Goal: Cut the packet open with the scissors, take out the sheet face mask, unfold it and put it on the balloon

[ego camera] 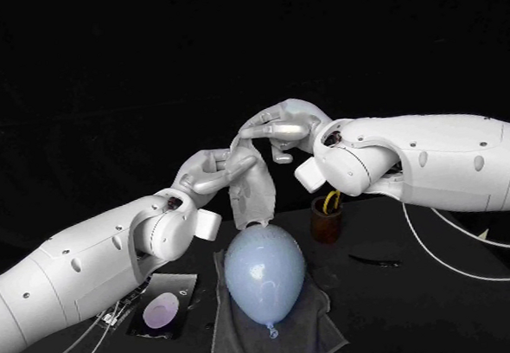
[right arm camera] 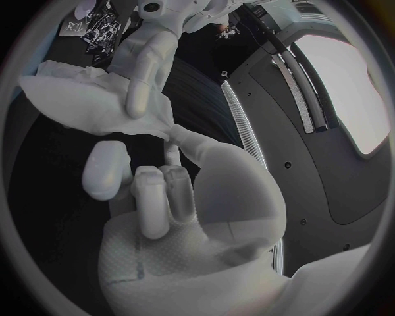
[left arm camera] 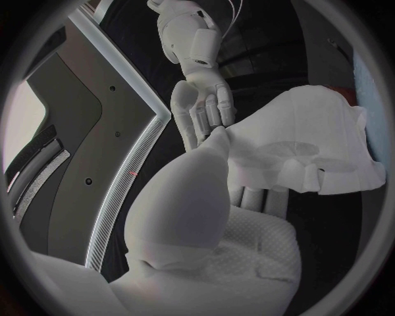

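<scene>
Two hands hold the face mask [ego camera: 248, 196] up over the far end of the balloon [ego camera: 264, 271], which lies on a grey towel [ego camera: 283, 352] on the counter [ego camera: 473, 315]. The step in hand looks like unfolding. To do it well, the hands should draw apart sideways with each pinch kept at the sheet's edge. The pull should be gentle, since a thin wet sheet may tear or cling to itself. Once the mask is spread, it should be laid so that its long axis lines up with the balloon's.

Left of the balloon, the opened packet [ego camera: 161, 312] lies flat on the counter. Above the balloon and slightly to its left, the left hand [ego camera: 211, 175] has its fingers [ego camera: 232, 177] clamped on one side of the mask.

The mask hangs as a narrow, bunched strip with its long axis near upright. Its top is strung between the two hands, and its bottom end reaches down to the balloon's far tip. I cannot tell whether the two touch. The balloon's long axis runs away from the robot, with the knot pointing back toward it.

Above the balloon and to its right, the right hand [ego camera: 285, 129] sits a little higher than the left, fingers closed on the mask's top corner. Just right of the balloon stands a brown cup [ego camera: 328, 224].
</scene>
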Controlling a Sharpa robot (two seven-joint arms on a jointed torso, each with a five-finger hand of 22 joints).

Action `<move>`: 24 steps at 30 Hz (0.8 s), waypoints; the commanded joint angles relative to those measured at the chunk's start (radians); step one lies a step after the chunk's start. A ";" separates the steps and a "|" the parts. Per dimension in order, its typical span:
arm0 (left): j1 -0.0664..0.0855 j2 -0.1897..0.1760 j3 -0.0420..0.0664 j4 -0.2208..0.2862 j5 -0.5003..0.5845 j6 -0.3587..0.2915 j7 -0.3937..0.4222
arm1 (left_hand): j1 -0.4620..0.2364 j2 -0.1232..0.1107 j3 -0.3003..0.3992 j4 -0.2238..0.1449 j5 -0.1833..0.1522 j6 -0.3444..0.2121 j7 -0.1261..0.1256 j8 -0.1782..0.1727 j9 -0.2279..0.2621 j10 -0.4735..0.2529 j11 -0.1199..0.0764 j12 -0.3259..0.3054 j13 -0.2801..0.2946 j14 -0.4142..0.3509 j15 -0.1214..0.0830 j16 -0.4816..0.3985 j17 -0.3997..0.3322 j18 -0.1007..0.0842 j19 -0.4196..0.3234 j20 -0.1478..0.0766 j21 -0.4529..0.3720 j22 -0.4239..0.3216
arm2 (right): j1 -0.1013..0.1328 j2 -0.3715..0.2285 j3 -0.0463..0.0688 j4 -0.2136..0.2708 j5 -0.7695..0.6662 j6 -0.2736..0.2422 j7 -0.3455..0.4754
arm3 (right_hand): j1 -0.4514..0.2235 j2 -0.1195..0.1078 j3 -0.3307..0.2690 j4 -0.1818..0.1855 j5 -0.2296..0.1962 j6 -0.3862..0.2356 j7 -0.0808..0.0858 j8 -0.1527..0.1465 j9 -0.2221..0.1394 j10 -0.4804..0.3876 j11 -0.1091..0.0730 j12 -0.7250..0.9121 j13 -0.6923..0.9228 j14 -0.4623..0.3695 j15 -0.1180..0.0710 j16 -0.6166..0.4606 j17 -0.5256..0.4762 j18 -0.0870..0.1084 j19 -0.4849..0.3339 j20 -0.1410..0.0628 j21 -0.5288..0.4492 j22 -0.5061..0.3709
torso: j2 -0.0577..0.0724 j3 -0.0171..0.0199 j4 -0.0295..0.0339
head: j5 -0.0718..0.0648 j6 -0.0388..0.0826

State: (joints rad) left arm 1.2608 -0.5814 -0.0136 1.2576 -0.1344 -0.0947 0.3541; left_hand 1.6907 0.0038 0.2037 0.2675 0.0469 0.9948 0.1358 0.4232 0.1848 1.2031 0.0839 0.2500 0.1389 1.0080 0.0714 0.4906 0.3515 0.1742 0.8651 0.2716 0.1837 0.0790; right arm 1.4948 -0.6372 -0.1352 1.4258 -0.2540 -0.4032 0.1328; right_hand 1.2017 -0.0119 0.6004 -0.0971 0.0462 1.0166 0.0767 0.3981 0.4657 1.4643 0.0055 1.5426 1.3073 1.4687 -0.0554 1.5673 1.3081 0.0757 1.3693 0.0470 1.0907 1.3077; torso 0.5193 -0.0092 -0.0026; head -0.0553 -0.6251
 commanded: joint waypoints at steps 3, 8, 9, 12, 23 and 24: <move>0.003 -0.001 0.001 0.003 0.022 0.006 0.006 | -0.001 0.007 0.023 -0.001 0.002 -0.012 0.001 0.009 0.010 -0.002 0.001 0.006 0.002 -0.006 -0.005 0.005 0.002 0.009 0.007 0.000 0.005 0.001 | 0.001 -0.001 0.001 -0.005 -0.012 0.020 0.000 | -0.004 0.009 0.002 -0.003 0.002 0.004 0.000 0.004 0.038 0.089 -0.005 -0.008 0.238 0.102 -0.005 0.003 0.263 0.022 -0.007 0.001 -0.011 0.084 | 0.000 -0.0004 0.0001 | 0.000 0.001; 0.003 -0.003 0.001 0.005 0.025 0.014 0.004 | -0.005 0.003 0.044 -0.003 0.002 -0.021 0.005 0.011 0.014 -0.005 0.003 0.006 0.003 -0.009 -0.004 0.006 0.003 0.009 0.009 -0.001 0.007 0.002 | 0.001 -0.003 0.000 -0.009 -0.006 0.032 -0.005 | -0.036 -0.008 -0.024 0.011 0.002 -0.038 0.012 -0.019 0.028 0.073 0.005 -0.038 0.218 0.097 0.003 -0.004 0.243 0.030 -0.029 0.006 -0.059 0.067 | 0.000 -0.0004 0.0000 | 0.000 0.002; 0.003 -0.003 0.001 0.006 0.025 0.017 0.004 | -0.007 0.000 0.050 -0.004 0.002 -0.021 0.005 0.014 0.016 -0.005 0.003 0.007 0.004 -0.009 -0.004 0.007 0.004 0.009 0.010 -0.002 0.009 0.002 | 0.001 -0.003 0.000 -0.009 -0.006 0.035 -0.007 | -0.058 -0.018 -0.045 0.025 0.002 -0.056 0.021 -0.033 0.021 0.063 0.013 -0.057 0.205 0.093 0.009 -0.010 0.226 0.033 -0.041 0.009 -0.084 0.058 | 0.000 -0.0006 0.0001 | 0.001 0.002; 0.003 -0.005 0.001 0.007 0.026 0.023 0.002 | -0.012 -0.005 0.061 -0.006 0.002 -0.022 0.005 0.017 0.020 -0.004 0.003 0.009 0.006 -0.008 -0.004 0.010 0.005 0.009 0.013 -0.003 0.011 0.003 | 0.001 -0.005 0.000 -0.009 -0.012 0.045 -0.013 | -0.103 -0.053 -0.091 0.053 0.003 -0.095 0.043 -0.067 0.003 0.045 0.031 -0.089 0.184 0.085 0.022 -0.020 0.199 0.039 -0.062 0.018 -0.128 0.041 | 0.000 -0.0003 -0.0002 | 0.001 0.002; 0.003 -0.010 0.001 0.019 0.020 0.052 -0.008 | -0.035 -0.015 0.113 -0.012 0.002 -0.038 0.007 0.024 0.032 0.003 0.002 0.021 0.013 -0.001 -0.007 0.023 0.012 0.009 0.023 -0.009 0.022 0.008 | 0.001 -0.017 -0.001 -0.016 -0.101 0.090 -0.056 | -0.138 -0.090 -0.208 0.125 0.002 -0.143 0.074 -0.141 -0.038 0.008 0.062 -0.144 0.148 0.065 0.053 -0.044 0.143 0.054 -0.104 0.051 -0.223 0.002 | 0.000 -0.0004 -0.0002 | 0.004 0.005; 0.003 -0.010 0.001 0.021 0.020 0.054 -0.008 | -0.038 -0.015 0.119 -0.012 0.002 -0.040 0.008 0.023 0.033 0.002 0.002 0.022 0.014 -0.001 -0.007 0.024 0.013 0.009 0.023 -0.009 0.023 0.008 | 0.001 -0.020 -0.001 -0.017 -0.110 0.092 -0.060 | -0.137 -0.090 -0.212 0.127 0.002 -0.142 0.074 -0.142 -0.039 0.006 0.062 -0.146 0.147 0.064 0.053 -0.045 0.140 0.055 -0.106 0.052 -0.226 0.000 | 0.000 -0.0005 -0.0003 | 0.004 0.006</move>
State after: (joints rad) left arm 1.2612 -0.5920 -0.0136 1.2741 -0.1190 -0.0731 0.3451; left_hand 1.6626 -0.0132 0.3167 0.2562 0.0458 0.9621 0.1431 0.4438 0.2136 1.2028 0.0843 0.2701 0.1512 1.0043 0.0681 0.5110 0.3630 0.1721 0.8813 0.2626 0.2027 0.0862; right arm 1.4951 -0.6545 -0.1366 1.4106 -0.3006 -0.3516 0.0962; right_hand 1.0629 -0.0944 0.3933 0.0302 0.0525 0.8787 0.1497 0.2608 0.4281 1.4666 0.0613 1.4017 1.3081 1.4665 -0.0069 1.5278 1.3082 0.1224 1.2694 0.0969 0.8673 1.3081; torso 0.5192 -0.0096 -0.0027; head -0.0515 -0.6204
